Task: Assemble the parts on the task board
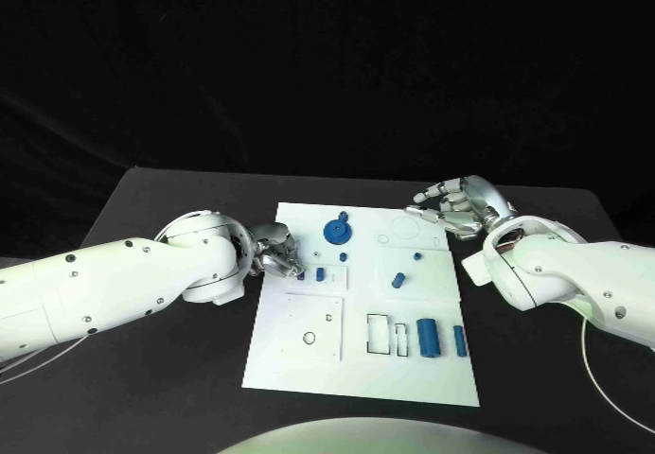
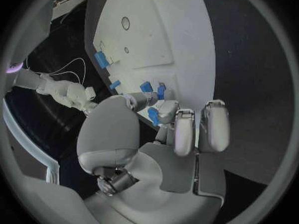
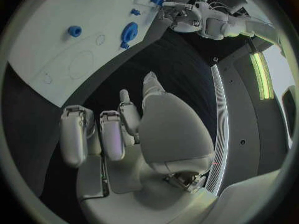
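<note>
The white task board (image 1: 358, 364) lies in the middle of the black table. On it are a blue gear-like disc (image 1: 337, 231), small blue parts (image 1: 398, 279) (image 1: 320, 274) and two blue cylinders (image 1: 429, 338) near its right side. My left hand (image 1: 277, 252) is at the board's left edge with its fingers curled. In the left wrist view a small blue part (image 2: 153, 116) sits pinched between its thumb and a finger, close to two more blue parts (image 2: 146, 87) on the board. My right hand (image 1: 459, 208) hovers by the board's far right corner, fingers loosely bent and apart, holding nothing.
A raised white square with a small hole (image 1: 311, 326) and two black-outlined slots (image 1: 383, 338) occupy the board's near half. Bare black table (image 1: 164, 378) surrounds the board on all sides.
</note>
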Motion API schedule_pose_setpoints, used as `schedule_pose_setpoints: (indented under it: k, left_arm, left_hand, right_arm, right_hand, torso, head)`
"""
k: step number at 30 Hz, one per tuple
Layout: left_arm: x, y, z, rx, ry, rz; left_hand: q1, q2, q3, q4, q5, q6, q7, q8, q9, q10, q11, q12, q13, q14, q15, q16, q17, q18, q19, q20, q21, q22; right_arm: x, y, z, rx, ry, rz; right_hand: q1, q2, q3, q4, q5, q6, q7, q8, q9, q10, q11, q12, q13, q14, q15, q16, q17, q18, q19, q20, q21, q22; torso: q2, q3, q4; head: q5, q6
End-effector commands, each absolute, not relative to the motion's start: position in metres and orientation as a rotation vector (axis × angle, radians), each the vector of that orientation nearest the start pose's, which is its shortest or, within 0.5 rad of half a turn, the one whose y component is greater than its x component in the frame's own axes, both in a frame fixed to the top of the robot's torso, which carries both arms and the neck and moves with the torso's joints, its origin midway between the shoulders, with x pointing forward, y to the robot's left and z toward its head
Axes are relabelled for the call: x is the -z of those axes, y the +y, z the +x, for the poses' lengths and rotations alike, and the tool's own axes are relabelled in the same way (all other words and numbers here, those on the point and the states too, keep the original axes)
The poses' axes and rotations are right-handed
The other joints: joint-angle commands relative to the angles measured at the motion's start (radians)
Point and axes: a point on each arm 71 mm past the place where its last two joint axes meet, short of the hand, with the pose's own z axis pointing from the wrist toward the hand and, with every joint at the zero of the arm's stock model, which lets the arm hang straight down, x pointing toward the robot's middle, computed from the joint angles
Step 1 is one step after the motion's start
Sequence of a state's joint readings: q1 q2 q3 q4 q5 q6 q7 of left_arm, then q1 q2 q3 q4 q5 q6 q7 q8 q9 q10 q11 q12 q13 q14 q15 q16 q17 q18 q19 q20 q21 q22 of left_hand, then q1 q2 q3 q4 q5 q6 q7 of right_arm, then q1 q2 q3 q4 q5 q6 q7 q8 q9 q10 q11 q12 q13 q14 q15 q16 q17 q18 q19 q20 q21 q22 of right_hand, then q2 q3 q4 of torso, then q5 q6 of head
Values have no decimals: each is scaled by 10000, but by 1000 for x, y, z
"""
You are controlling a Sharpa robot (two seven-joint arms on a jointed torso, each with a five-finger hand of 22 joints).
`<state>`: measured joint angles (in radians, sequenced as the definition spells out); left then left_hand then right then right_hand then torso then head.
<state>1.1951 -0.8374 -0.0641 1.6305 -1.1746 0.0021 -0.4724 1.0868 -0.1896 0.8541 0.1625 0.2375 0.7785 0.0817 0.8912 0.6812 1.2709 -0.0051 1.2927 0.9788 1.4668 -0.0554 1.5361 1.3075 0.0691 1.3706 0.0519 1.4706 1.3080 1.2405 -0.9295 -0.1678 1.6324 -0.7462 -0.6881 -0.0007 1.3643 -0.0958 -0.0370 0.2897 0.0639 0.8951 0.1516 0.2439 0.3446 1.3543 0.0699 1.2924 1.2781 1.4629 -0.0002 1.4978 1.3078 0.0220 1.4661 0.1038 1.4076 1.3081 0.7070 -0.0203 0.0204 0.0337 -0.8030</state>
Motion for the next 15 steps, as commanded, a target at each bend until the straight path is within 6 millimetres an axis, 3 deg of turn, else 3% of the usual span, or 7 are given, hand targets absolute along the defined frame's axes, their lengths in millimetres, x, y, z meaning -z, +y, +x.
schedule_pose_setpoints:
  k: [1, 15]
  left_arm:
    - [223, 180, 451, 5151, 22386, -531]
    - [223, 180, 451, 5281, 22407, -661]
  left_hand:
    - [60, 21, 1856, -1934, 40, 76, -86, 33, 8, 66, 11, 13, -4, 816, -52, 50, 1770, -70, 44, -22, 51, 29]
    - [94, -3, 1864, -1942, 25, 88, -86, 24, -3, 98, 9, 29, 40, 818, -52, 51, 1775, -77, 65, -31, 64, 59]
  right_arm:
    - [196, -234, 462, -8648, 15607, 5966]
    - [196, -234, 462, -8639, 15596, 5973]
  right_hand:
    - [-46, 18, -35, -2, -2, -67, -9, 37, 10, -67, -17, 16, -11, 656, -41, -50, 795, 188, 148, -12, -27, 1800]
    - [-46, 18, -35, -2, -2, -67, -9, 37, 10, -67, -17, 16, -11, 656, -41, -50, 795, 188, 148, -12, -27, 1800]
  torso:
    - [-6, 1, 4]
    - [5, -4, -6]
  head:
    - [-11, -11]
    - [6, 4]
